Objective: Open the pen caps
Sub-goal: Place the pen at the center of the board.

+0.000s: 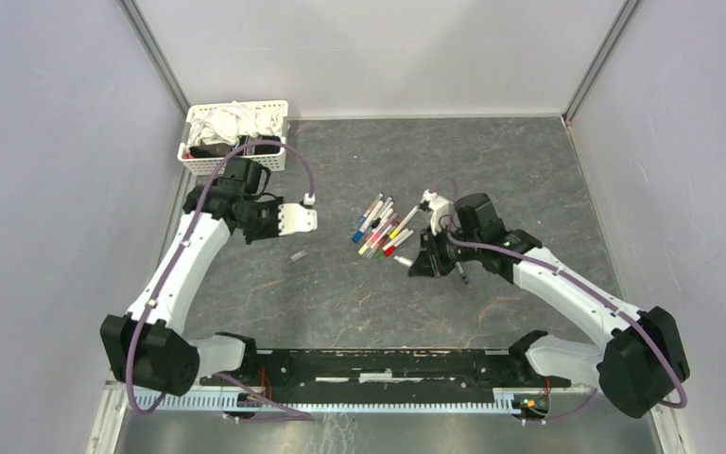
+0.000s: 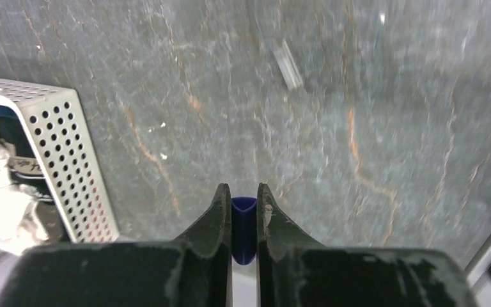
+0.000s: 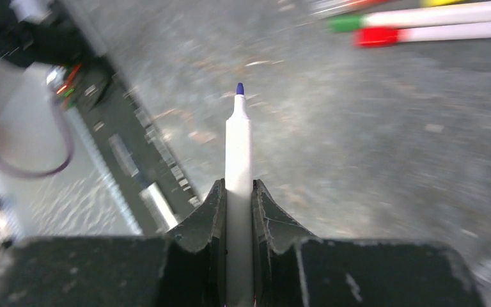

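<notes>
The left end effector [image 2: 244, 192], above the dark stone-patterned bench [image 1: 359, 303] just right of the white perforated plastic basket [image 2: 64, 160] at far left, is closed down on a stubby dark-blue plastic pen cap [image 2: 243, 224], while a small pale cap [image 2: 289, 64] lies loose on the bench nearby. The right end effector [image 3: 238, 185] grips a slim white-barrelled marker pen [image 3: 238, 141] with its blue tip bared, just right of the heap of capped marker pens [image 1: 383, 227] at mid-bench. Marks on a dark item [image 2: 19, 167] in the basket are too blurred to read.

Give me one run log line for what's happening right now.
left gripper: shut on blue cap | right gripper: shut on uncapped blue pen | other pens: piled in the middle
</notes>
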`<act>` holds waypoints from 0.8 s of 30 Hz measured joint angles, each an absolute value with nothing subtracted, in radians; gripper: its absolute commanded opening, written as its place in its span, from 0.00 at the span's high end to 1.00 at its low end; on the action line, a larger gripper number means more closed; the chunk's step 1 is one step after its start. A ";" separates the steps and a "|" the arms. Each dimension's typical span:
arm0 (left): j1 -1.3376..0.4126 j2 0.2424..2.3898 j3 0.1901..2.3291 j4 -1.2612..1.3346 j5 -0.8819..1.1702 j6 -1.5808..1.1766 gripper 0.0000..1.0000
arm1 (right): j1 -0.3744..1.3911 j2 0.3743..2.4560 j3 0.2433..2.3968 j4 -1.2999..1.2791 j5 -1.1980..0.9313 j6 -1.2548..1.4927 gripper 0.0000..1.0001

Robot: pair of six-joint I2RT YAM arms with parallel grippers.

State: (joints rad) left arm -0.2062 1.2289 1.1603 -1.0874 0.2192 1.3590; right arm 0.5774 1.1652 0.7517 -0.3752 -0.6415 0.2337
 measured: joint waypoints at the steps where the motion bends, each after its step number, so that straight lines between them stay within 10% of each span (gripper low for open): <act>1: -0.210 1.243 1.171 -1.081 0.237 1.324 0.93 | 0.559 1.162 0.760 -0.381 -0.601 0.232 1.00; 24: -0.402 1.568 0.963 -0.625 0.177 0.887 0.77 | 0.318 1.249 0.595 -0.276 0.251 0.260 1.00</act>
State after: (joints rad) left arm -0.4015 1.5677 0.9627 -0.6250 0.1772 0.8867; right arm 0.3176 1.2491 0.5949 -0.2760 0.2512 0.2596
